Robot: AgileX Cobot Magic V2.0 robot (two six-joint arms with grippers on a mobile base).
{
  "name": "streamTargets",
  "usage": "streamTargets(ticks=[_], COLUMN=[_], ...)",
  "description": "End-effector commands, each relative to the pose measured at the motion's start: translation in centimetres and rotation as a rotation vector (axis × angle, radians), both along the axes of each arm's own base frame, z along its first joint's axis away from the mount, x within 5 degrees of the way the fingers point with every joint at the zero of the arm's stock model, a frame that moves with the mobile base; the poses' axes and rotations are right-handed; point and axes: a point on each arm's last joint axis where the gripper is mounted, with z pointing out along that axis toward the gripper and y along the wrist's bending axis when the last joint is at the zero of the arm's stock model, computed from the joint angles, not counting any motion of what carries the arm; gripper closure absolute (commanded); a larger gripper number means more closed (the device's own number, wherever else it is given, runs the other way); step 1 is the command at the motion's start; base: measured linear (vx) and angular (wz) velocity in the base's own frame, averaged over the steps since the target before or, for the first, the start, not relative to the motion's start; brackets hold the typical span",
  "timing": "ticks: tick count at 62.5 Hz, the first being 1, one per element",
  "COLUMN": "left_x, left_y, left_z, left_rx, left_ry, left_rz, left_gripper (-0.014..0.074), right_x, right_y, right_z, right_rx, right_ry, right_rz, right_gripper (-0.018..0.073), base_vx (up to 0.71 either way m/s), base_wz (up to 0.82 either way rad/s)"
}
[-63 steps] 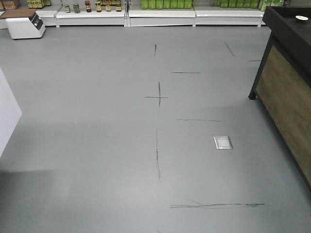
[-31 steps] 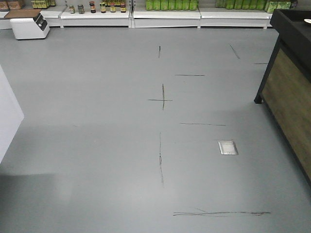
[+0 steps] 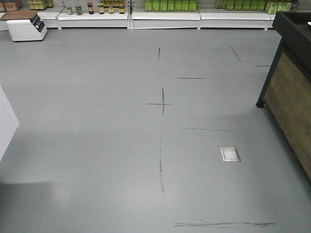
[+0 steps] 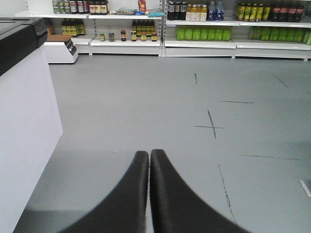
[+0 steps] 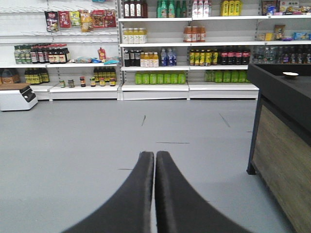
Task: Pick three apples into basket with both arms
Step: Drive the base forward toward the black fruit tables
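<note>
While neither the 3 apples nor the basket appears in any view, both wrist cameras look out over a plain grey shop floor [image 3: 97, 121]. Left gripper [image 4: 149, 154]: its 2 dark wedge fingers are pressed together with nothing between them, held above the floor. Right gripper [image 5: 154, 155]: the same, pressed together and empty. Along the far edge of the floor runs a row of white shelves [image 5: 155, 48] stocked with bottles and jars. A white boxy machine [image 3: 26, 26] sits at the far left corner. A dark counter [image 3: 291, 92] with a wooden side stands along the right edge, and a white cabinet [image 4: 24, 126] with a black top stands along the left edge. Thin black lines mark the floor, among them a cross [image 3: 162, 103] near the middle, and a small metal plate [image 3: 230, 154] is set in nearer the right edge. As a judgement, the task looks barely begun: no apple is held, none is seen in a basket, and all 3 picks appear to remain. Where the fruit and basket are cannot be told from these views
</note>
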Motion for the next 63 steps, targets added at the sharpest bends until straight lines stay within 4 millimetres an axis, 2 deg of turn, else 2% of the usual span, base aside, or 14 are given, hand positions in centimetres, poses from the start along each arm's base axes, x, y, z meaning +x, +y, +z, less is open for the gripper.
streamTargets(ticks=[1, 63], left_x=[0.08, 0.08], left_y=[0.01, 0.01], left_z=[-0.07, -0.07], left_rx=[-0.002, -0.002], left_ry=[-0.059, -0.059], left_rz=[0.001, 0.001], left_gripper=[0.0603, 0.0603], right_x=[-0.04, -0.04], right_y=[-0.02, -0.02], right_z=[0.26, 0.26], right_rx=[-0.01, -0.01], right_ry=[-0.068, -0.068], right_rz=[-0.005, -0.005], right_gripper=[0.0561, 0.0561], base_vx=[0.12, 0.17], base_wz=[0.12, 0.06])
